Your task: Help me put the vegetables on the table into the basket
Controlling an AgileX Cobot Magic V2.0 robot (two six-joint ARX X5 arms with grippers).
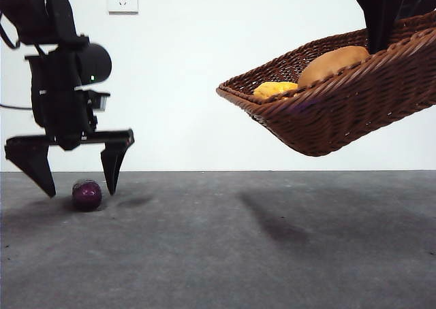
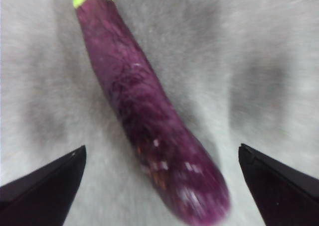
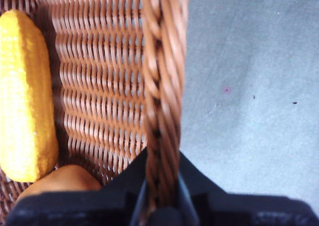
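The basket (image 1: pixel 340 105), tilted and lifted clear of the worktop (image 1: pixel 272 254), is pinched at its braided rim by the right end effector (image 3: pixel 160 196); potato (image 1: pixel 334 62) and yellow piece (image 1: pixel 274 89) lie inside. The purple eggplant (image 2: pixel 149 111) rests on the worktop between the spread jaws of the left end effector (image 1: pixel 78 180).

Brown woven wicker basket (image 1: pixel 340 111), glossy purple eggplant (image 2: pixel 149 116), matt grey table (image 1: pixel 238 254).

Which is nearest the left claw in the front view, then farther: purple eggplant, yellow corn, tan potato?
1. The purple eggplant, on the table between the open left claw tips.
2. The bumpy yellow corn, at the lifted brown wicker basket's low end.
3. The tan oval potato, just beyond the corn.
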